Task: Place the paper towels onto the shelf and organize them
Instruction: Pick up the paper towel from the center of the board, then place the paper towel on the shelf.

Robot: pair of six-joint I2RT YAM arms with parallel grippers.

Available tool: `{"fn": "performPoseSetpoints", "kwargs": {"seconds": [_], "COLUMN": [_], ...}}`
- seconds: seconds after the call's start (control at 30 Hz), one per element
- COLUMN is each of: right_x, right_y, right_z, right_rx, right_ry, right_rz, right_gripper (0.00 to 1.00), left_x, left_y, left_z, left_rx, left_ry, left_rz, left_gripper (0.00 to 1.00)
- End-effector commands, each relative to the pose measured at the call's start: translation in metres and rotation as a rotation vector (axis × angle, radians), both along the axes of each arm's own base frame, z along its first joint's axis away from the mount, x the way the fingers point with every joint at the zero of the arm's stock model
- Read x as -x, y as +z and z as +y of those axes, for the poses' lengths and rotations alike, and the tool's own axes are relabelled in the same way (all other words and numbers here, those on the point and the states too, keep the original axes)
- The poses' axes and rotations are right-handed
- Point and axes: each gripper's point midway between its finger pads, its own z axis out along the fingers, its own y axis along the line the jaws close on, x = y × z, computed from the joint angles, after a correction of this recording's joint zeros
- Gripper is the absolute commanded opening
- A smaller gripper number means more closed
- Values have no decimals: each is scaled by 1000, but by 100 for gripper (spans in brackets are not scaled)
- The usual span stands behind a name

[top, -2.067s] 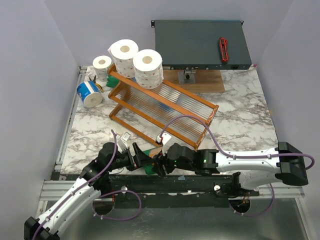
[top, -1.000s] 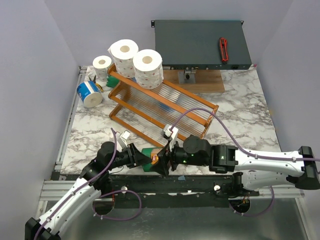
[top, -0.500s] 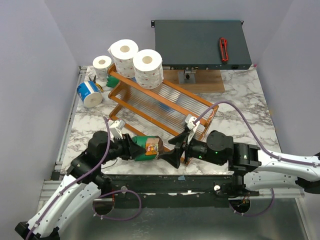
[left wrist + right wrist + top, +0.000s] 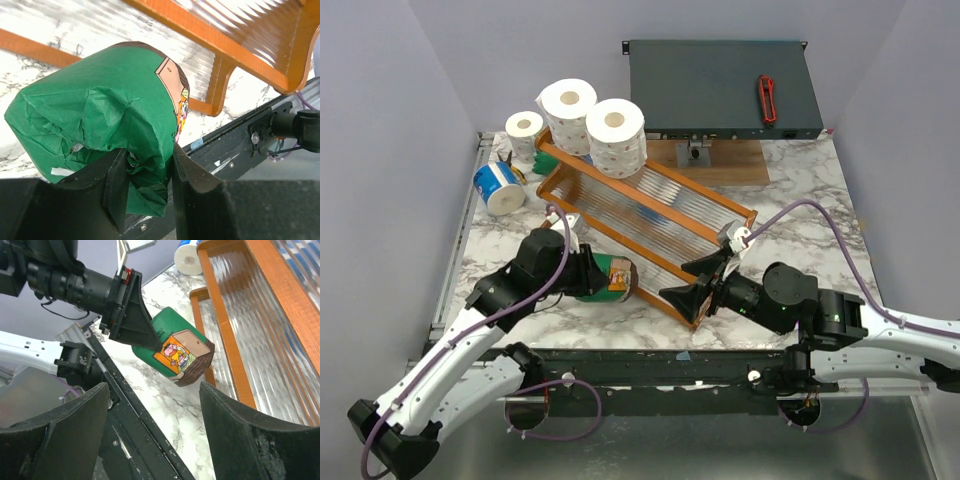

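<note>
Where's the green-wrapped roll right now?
Top view, lower left of centre: the green-wrapped roll is clamped in the left gripper, just left of the shelf's near rail.

A green-wrapped paper towel roll [image 4: 547, 159] at the far left end of the orange-brown wooden shelf [image 4: 718, 200] sits mostly hidden behind bare white rolls [image 4: 616, 137]. Something blue [image 4: 645, 212] beneath the clear ribbed tier is blurred.

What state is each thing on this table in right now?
Green-wrapped paper towel roll: on its side, gripped by left pincer.
Left pincer: shut on it.
Right pincer: open, empty.
Orange-brown wooden shelf: standing, two white rolls upright on top.
Blue-wrapped roll: lying on its side.
Small white roll: standing upright.
</note>
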Motion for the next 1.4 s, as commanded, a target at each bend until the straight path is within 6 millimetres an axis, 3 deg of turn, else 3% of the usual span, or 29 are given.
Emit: {"fn": "performPoseSetpoints", "kwargs": {"seconds": [0.0, 0.23, 0.67, 1.03, 1.37], "right_x": [-10, -14, -21, -23, -22], "right_y": [-18, -21, -33, -35, -31], "right_z": [-13, -20, -21, -27, -32], "right_rx": [64, 75, 115, 128, 118], "right_ry": [-66, -97, -133, -148, -150], "right_rz": [-19, -28, -45, -53, -49], "right_gripper": [76, 76, 77, 77, 77], "left_x": [-22, -29, -41, -41, -45], "left_y": [22, 10, 5, -10, -10], "left_z": [-8, -30, -65, -83, -102], "left_rx": [-61, -184, -260, -331, -336], "left_ry": [9, -34, -92, -120, -140], "left_rz": [-96, -66, -65, -57, -65], "left_gripper": [10, 10, 10, 11, 27]}}
